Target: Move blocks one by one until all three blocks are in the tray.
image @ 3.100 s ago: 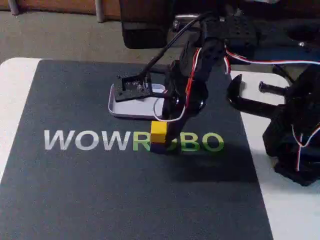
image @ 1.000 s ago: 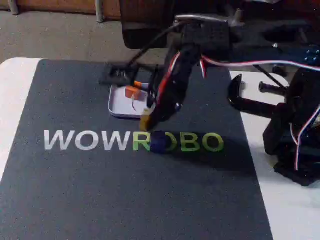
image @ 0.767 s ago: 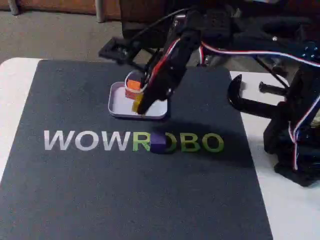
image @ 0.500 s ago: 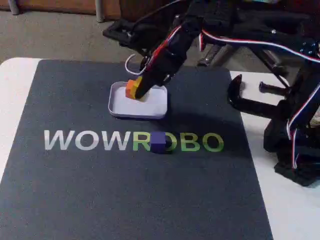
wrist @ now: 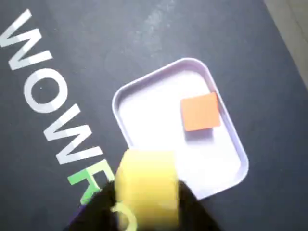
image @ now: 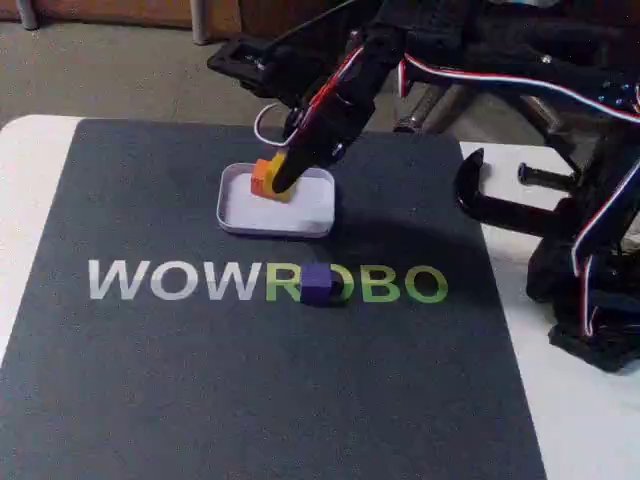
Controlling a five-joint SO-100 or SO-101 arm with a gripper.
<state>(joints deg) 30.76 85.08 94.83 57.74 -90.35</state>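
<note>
The pale tray (image: pixel 306 212) lies on the dark mat behind the lettering. An orange block (image: pixel 264 176) rests inside it near the far left corner. My gripper (image: pixel 284 180) hangs low over the tray, opening around the yellow block (image: pixel 279 192) right beside the orange one. The purple block (image: pixel 317 285) sits alone on the mat on the green letters, in front of the tray. In the wrist view the yellow block (wrist: pixel 147 185) is between my dark fingers (wrist: pixel 193 211), above the near rim of the tray (wrist: pixel 117 108), with the orange block (wrist: pixel 200 111) lying in it.
The dark mat (image: pixel 200 380) with WOWROBO lettering covers a white table. A black clamp (image: pixel 500 205) and the arm's base (image: pixel 590 290) stand at the right edge. Open mat lies in front and to the left.
The yellow block came up off the purple block in my gripper and travelled back over the tray. Over the last half second the gripper has barely shifted.
</note>
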